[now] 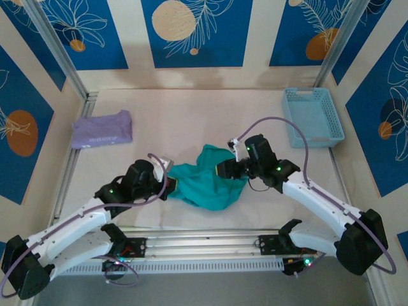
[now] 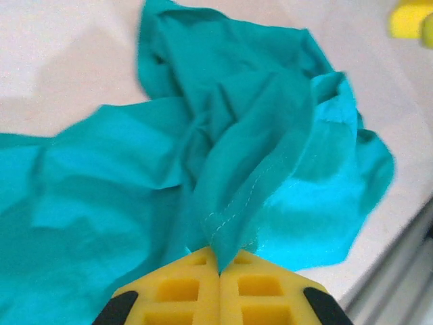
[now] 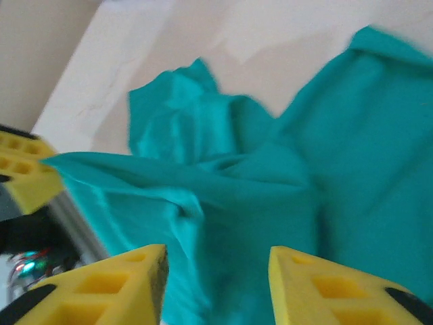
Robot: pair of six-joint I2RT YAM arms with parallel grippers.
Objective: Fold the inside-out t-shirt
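Observation:
The inside-out t-shirt (image 1: 207,180) is a teal-green crumpled heap in the middle of the table, between the two arms. My left gripper (image 2: 220,261) is shut on a stitched hem fold of the t-shirt (image 2: 223,169) at its left side, the cloth pinched between the yellow fingertips. In the top view the left gripper (image 1: 171,182) meets the heap's left edge. My right gripper (image 3: 218,261) stands open just above the t-shirt (image 3: 270,189), nothing between its yellow fingers. From above, the right gripper (image 1: 227,169) hovers at the heap's right edge.
A lavender-purple folded shirt (image 1: 102,129) lies at the back left. A light blue basket (image 1: 312,116) stands at the back right. The metal rail (image 1: 204,245) runs along the table's near edge, below the heap. The left gripper's yellow fingers (image 3: 24,172) show in the right wrist view.

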